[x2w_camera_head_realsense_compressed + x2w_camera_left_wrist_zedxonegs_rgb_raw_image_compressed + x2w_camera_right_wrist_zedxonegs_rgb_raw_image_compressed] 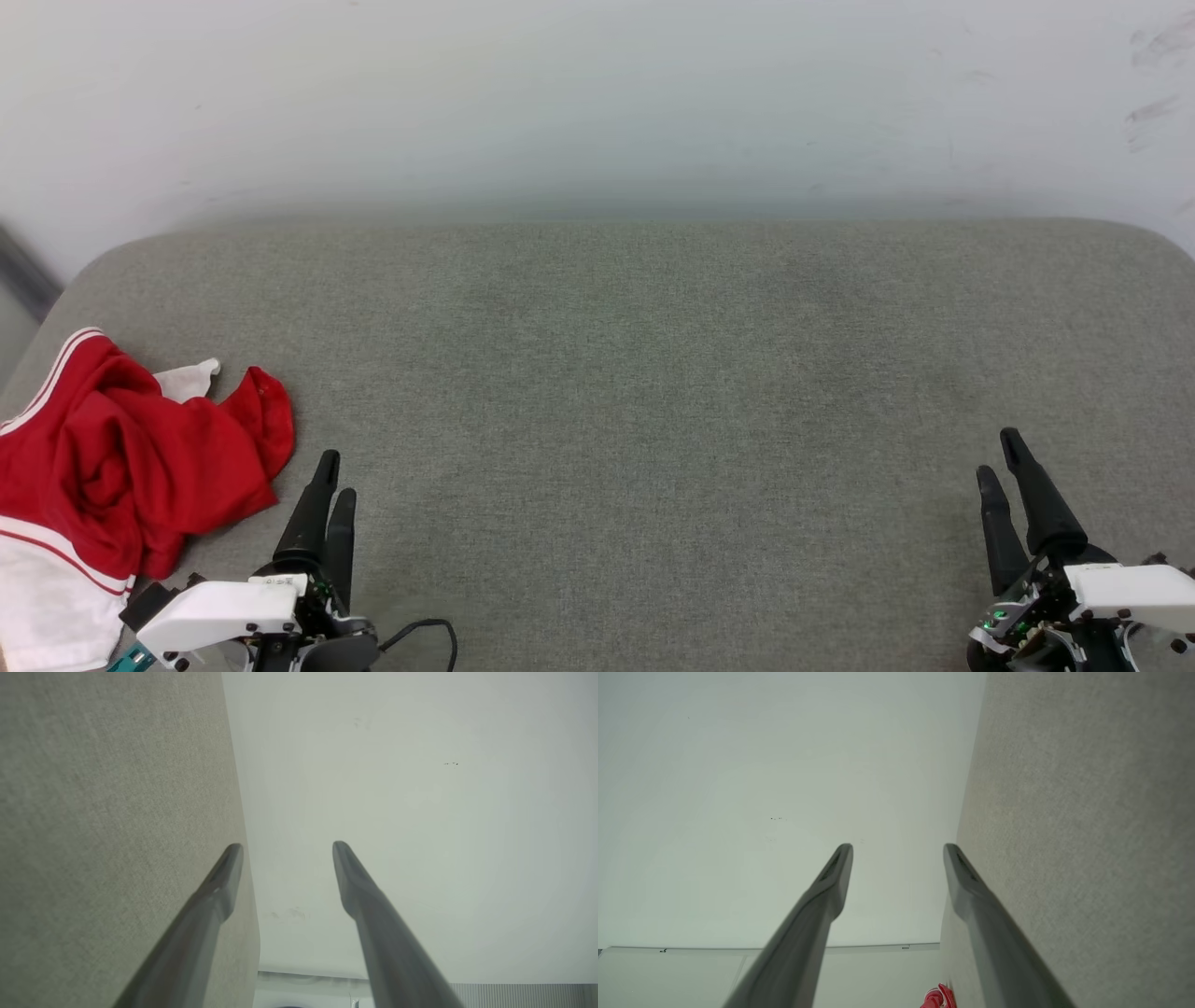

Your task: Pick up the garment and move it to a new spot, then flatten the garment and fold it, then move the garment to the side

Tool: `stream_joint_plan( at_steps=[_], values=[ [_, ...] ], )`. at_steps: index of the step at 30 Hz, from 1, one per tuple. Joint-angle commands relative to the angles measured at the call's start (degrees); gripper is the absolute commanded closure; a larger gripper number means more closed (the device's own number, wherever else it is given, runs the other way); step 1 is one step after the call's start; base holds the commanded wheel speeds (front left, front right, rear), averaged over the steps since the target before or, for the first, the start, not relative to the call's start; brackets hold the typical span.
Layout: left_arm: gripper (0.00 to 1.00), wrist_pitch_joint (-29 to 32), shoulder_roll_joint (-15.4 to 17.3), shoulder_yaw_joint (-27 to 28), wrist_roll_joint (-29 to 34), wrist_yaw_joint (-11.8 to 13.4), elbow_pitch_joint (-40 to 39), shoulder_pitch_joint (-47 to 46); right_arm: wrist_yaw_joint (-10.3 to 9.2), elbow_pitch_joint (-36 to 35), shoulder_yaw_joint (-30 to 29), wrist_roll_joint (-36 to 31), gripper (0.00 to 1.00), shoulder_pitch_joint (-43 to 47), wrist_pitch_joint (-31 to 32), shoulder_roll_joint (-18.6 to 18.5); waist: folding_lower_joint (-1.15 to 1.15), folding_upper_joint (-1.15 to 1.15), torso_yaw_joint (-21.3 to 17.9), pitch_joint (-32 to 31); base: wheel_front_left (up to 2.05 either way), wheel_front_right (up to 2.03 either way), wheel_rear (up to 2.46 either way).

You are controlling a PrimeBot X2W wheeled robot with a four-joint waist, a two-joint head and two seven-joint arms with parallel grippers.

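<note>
Red jersey cloth with white sleeves and red-and-white striped trim: the garment point(140, 457) lies crumpled at the near left edge of the grey upholstered surface point(653, 392), just beside the left hand point(337, 474). The right hand point(998, 455) sits well apart at the near right. Both hands are low over the surface, their fingers spread, empty and pointing toward the pale wall point(597, 103).

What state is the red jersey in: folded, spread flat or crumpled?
Crumpled. The red jersey lies bunched in a heap at the left edge of the grey surface, red folds overlapping.
</note>
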Motion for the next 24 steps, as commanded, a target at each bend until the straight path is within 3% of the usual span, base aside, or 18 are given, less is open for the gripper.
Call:
stream_joint_plan(
  at_steps=[1,13,24],
  values=[
    [0.0,-0.5,0.08,-0.66,0.1,-0.03,-1.31,-1.38,0.0,-1.46,0.25,0.05,0.0,-1.06,-0.41,-0.03,0.0,0.0,0.0,0.02,0.0,0.0,0.0],
    [0.0,-3.91,0.11,-3.08,1.43,-0.03,-3.12,-1.81,0.0,-3.82,1.98,-1.98,0.0,-0.39,-3.71,-0.28,0.0,0.0,-0.01,0.1,0.0,0.0,0.0],
    [0.0,-6.56,0.13,-4.77,12.95,-0.03,-5.39,-2.27,0.0,-6.0,2.55,-9.65,0.0,0.42,-6.68,-1.39,0.0,0.0,0.33,0.07,0.0,0.0,0.0]
  ],
)
